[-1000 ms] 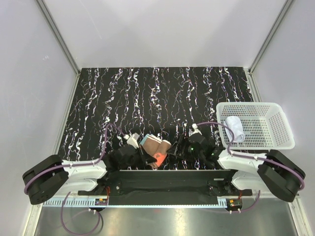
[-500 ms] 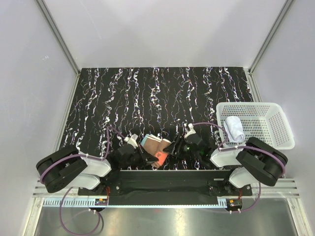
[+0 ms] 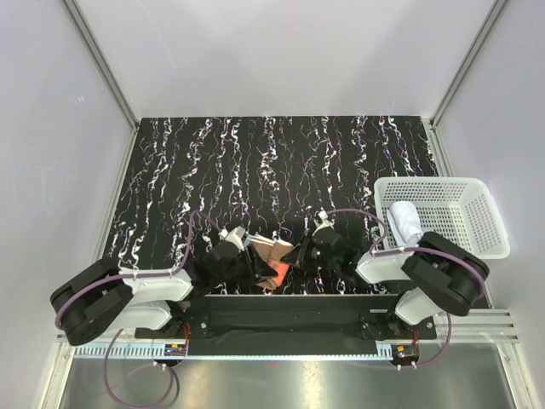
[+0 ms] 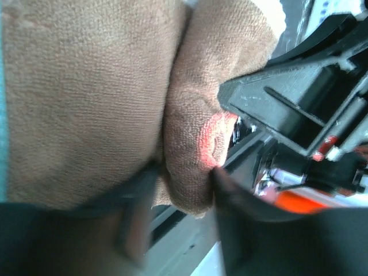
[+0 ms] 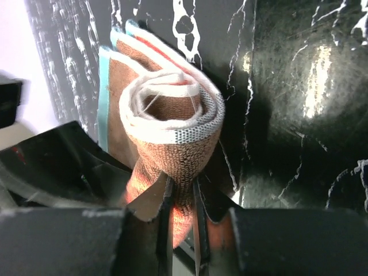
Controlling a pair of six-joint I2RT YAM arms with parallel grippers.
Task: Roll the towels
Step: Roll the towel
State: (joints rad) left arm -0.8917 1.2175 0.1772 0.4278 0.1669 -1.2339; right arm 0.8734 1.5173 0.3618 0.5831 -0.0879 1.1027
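Note:
The orange towel (image 3: 272, 257) lies rolled near the table's front edge, between both grippers, with its brownish reverse outward. In the right wrist view the roll (image 5: 172, 115) shows its spiral end. My right gripper (image 5: 183, 187) (image 3: 295, 256) is shut on the roll's lower fold, which it pinches thin. In the left wrist view the brown cloth (image 4: 86, 98) fills much of the frame. My left gripper (image 4: 183, 179) (image 3: 253, 262) stands open around a lobe of it, with one finger touching the cloth and the other apart from it. The white towel (image 3: 407, 223) lies rolled in the basket.
A white perforated basket (image 3: 481, 223) stands at the right edge of the black marbled table (image 3: 255, 162). The black base rail (image 3: 281, 308) runs just in front of the grippers. Grey walls enclose the table on three sides.
My right gripper moved left to the orange roll and closed on its end. My left gripper, which was shut on the roll, has parted its jaws.

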